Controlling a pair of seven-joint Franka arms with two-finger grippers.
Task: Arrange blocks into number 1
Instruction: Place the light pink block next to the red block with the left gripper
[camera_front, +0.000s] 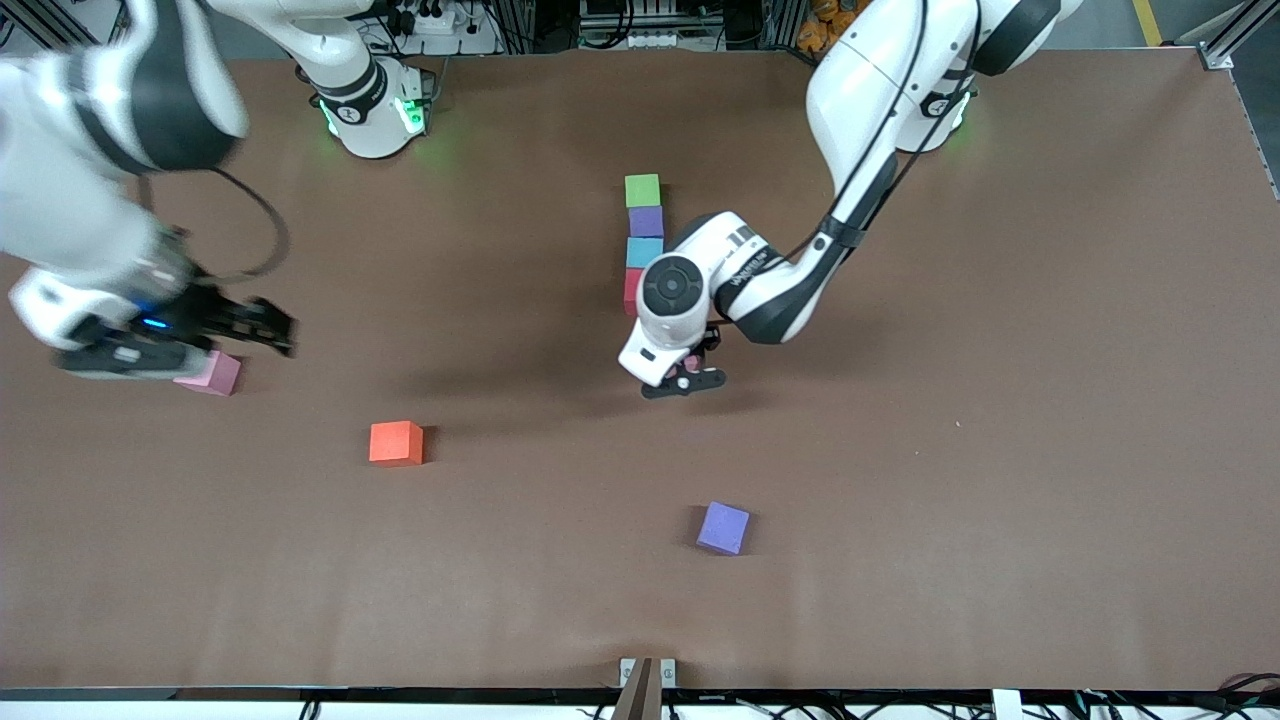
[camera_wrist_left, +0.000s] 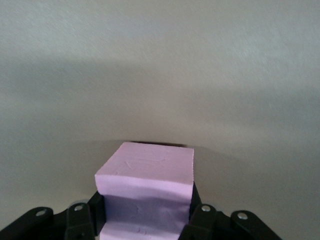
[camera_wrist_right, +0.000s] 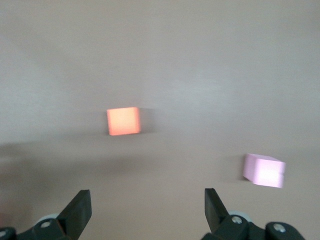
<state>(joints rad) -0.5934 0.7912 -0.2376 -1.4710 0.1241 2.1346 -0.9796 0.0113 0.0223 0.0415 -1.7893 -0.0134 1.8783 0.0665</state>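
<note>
Left hand (camera_front: 690, 372) clamped on pink block (camera_wrist_left: 145, 192) over table (camera_front: 1000, 450), right hand (camera_wrist_right: 147, 210) spread wide, holding nothing

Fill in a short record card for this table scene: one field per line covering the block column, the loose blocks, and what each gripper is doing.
column: green block, purple block, light blue block, red block in a line, green farthest from the front camera
left gripper: shut on a pink block, just past the column's red end
right gripper: open, raised above the table near the loose pink block
loose blocks: orange block; second purple block, nearest the front camera
</note>
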